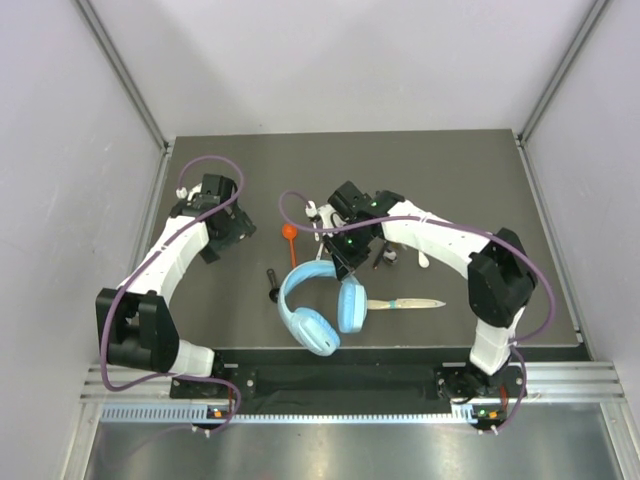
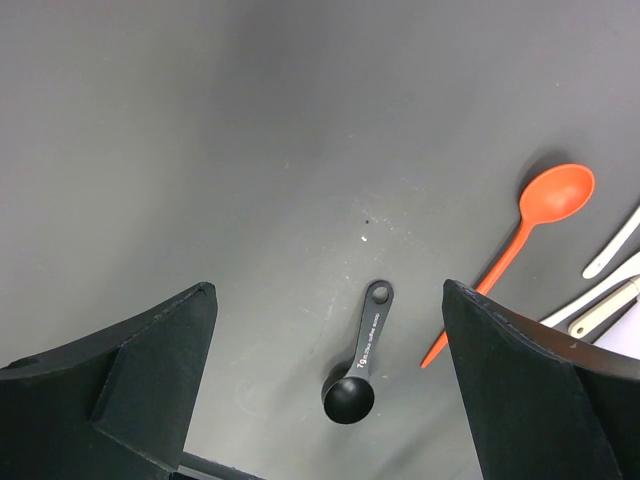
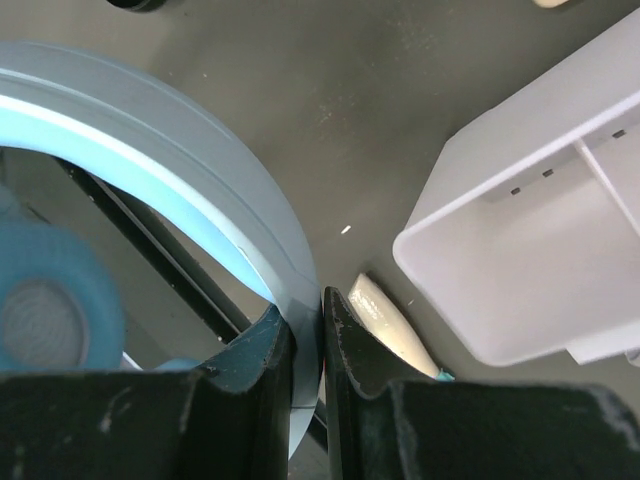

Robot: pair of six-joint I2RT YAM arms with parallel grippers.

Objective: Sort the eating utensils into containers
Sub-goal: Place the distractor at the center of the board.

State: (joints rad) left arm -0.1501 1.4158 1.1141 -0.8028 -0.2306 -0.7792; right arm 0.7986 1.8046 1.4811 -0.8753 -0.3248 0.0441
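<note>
My right gripper (image 3: pixel 305 300) is shut on the light-blue headphones' headband (image 3: pixel 200 160), beside the white divided caddy (image 3: pixel 540 250). A cream utensil tip (image 3: pixel 385 315) lies by the caddy's corner. From above, the right gripper (image 1: pixel 341 262) sits at the top of the headphones (image 1: pixel 320 315), and the arm hides most of the caddy. My left gripper (image 2: pixel 328 292) hangs open above a black scoop spoon (image 2: pixel 358 362); an orange-red spoon (image 2: pixel 520 235) and white spoon handles (image 2: pixel 612 250) lie to its right. A wooden-handled knife (image 1: pixel 405 303) lies right of the headphones.
Grey walls close in the dark table (image 1: pixel 200 170) on three sides. In the top view the black scoop (image 1: pixel 271 283) and orange spoon (image 1: pixel 289 235) lie between the two arms. A raised ledge (image 1: pixel 340 350) runs along the table's near edge.
</note>
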